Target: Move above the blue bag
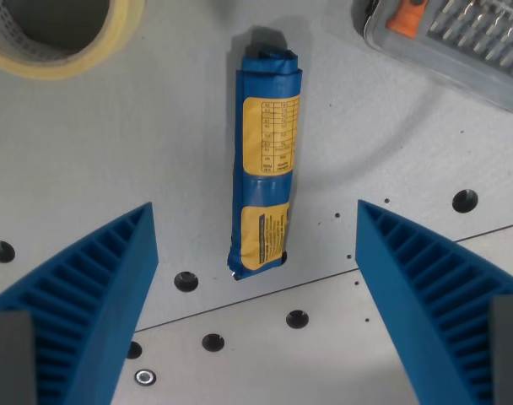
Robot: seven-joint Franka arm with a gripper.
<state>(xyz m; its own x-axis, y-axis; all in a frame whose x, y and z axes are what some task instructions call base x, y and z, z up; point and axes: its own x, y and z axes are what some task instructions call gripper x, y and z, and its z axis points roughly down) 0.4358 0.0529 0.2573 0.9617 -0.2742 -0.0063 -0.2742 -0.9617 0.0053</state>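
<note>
Likely light, soft and a bit slick, blue bag (pixel 266 160) lies rolled from centre toward 12 o'clock between the wide-spread gripper (pixel 256 295) fingers; best pinched across its mid-length.

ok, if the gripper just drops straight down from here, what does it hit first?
Most likely the blue bag: its lower end lies between the open fingers, near the gripper midline. The fingers themselves look set to land on the bare table either side. Height above it can't be judged from this view.
</note>
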